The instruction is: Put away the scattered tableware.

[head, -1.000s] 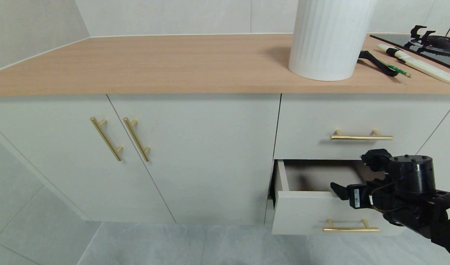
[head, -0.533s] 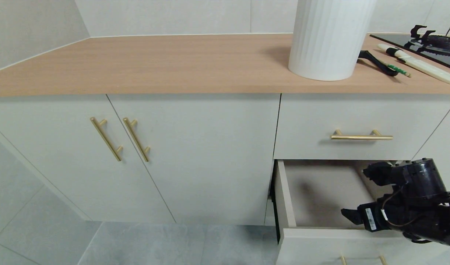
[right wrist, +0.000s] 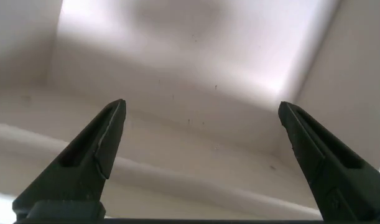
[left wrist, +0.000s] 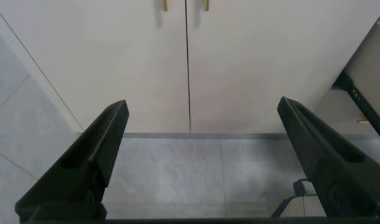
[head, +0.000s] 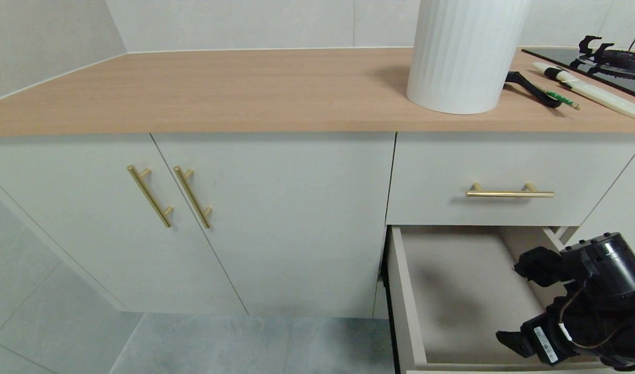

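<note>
Right wrist view shows the right gripper (right wrist: 200, 109), jaws wide apart and gripping nothing, over the floor of the lower drawer (head: 400, 291). The left gripper (left wrist: 202, 106) hangs with jaws equally spread before the cabinet doors (left wrist: 190, 62). The lower drawer stands farther out than a second ago. On the tabletop (head: 245, 88), a cream knife (head: 593, 91) and a black-handled utensil (head: 533, 88) lie near the white ribbed container (head: 463, 57).
</note>
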### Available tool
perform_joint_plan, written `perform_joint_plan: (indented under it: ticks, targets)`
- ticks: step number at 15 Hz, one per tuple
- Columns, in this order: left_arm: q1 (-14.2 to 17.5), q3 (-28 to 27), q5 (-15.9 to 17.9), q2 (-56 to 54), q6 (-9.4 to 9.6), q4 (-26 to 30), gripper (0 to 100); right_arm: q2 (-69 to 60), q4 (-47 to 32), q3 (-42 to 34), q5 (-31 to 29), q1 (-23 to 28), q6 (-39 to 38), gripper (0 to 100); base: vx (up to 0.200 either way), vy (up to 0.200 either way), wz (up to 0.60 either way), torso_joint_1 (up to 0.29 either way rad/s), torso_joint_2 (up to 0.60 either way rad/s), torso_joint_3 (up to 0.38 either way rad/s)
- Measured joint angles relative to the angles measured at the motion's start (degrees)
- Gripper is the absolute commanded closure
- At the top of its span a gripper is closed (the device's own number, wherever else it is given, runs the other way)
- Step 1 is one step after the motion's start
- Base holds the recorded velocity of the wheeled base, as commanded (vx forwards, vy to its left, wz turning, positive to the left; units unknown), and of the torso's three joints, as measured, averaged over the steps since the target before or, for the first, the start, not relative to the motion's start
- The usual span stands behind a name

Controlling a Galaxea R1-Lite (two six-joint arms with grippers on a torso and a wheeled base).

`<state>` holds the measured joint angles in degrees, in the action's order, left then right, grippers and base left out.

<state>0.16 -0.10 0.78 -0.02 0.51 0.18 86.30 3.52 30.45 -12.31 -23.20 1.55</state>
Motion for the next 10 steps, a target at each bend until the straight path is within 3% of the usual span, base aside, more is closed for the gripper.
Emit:
perform_joint_plan:
  ticks: [7, 10]
  targets:
    - [0.0, 0.0, 0.0, 0.0, 0.0, 0.0, 0, -6.62, -15.13, 0.02, 0.0, -4.39, 5.47, 0, 0.0, 0.0, 0.0, 0.0, 0.0, 0.0]
    - [0.0, 0.0, 0.01, 0.0, 0.02, 0.0, 0, -7.74, -16.68, 0.59, 0.05, -5.33, 5.53, 0, 0.0, 0.0, 0.0, 0.0, 0.0, 0.0]
